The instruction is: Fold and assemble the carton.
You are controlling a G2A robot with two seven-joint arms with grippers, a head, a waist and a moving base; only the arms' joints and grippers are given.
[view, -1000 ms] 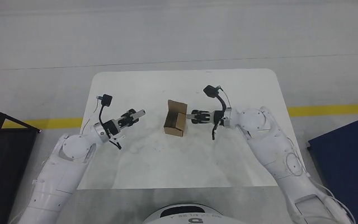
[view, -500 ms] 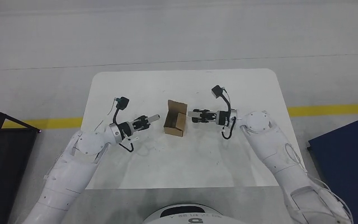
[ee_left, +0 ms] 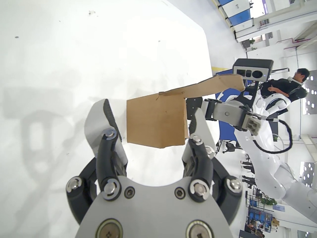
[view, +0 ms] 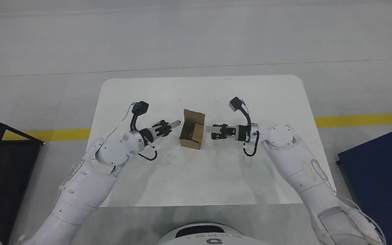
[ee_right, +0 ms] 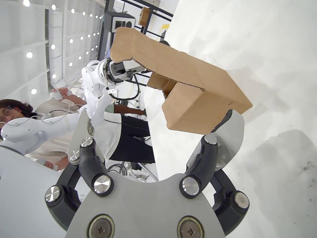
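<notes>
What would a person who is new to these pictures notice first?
The brown carton stands in the middle of the white table, with one flap raised. The left gripper and the right gripper flank it closely, one on each side, fingers open.

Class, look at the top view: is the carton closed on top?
No, the carton is open on top, its inside showing and one flap folded back.

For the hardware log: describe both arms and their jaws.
The left arm and right arm have glossy white rounded shells. Each wrist carries a black camera on a curved stalk and a looping black cable. The jaws are pale grey plates with dark pads, on black linkages with silver pins.
</notes>
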